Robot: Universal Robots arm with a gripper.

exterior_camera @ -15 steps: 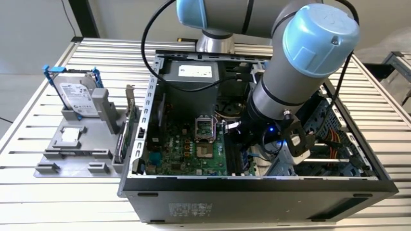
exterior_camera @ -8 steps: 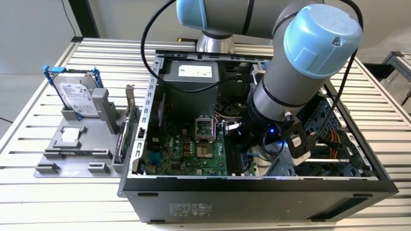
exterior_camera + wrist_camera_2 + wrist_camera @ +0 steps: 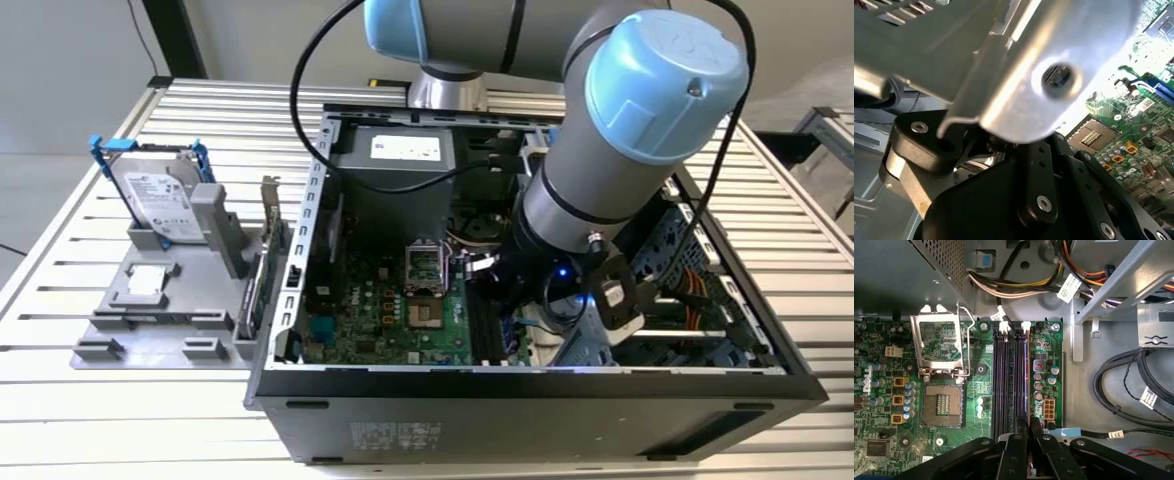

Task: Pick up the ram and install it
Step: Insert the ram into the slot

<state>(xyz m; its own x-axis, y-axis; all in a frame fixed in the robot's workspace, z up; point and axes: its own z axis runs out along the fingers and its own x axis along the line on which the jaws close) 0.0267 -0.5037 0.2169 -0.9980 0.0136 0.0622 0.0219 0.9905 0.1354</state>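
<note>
My gripper [image 3: 1030,444] hangs inside the open computer case [image 3: 534,385], just over the middle of the memory slots [image 3: 1009,385] on the green motherboard [image 3: 884,390]. Its two black fingers [image 3: 1015,455] stand close together with a thin board edge between them, which I take for the ram [image 3: 1030,469]; much of its edge shows beyond the fingers. The slots themselves look dark and unfilled. In the exterior view the gripper [image 3: 497,300] sits low over the motherboard [image 3: 387,310], under the arm's wrist. The second wrist view has the black finger linkage [image 3: 1039,200] below a grey metal bracket [image 3: 1029,75].
An open processor socket [image 3: 943,407] lies beside the slots. Cable bundles [image 3: 1124,385] and the metal drive cage [image 3: 694,290] crowd the case's other side. Outside the case, a grey fixture [image 3: 147,320] carries an upright hard drive [image 3: 158,195] and an upright card [image 3: 274,240].
</note>
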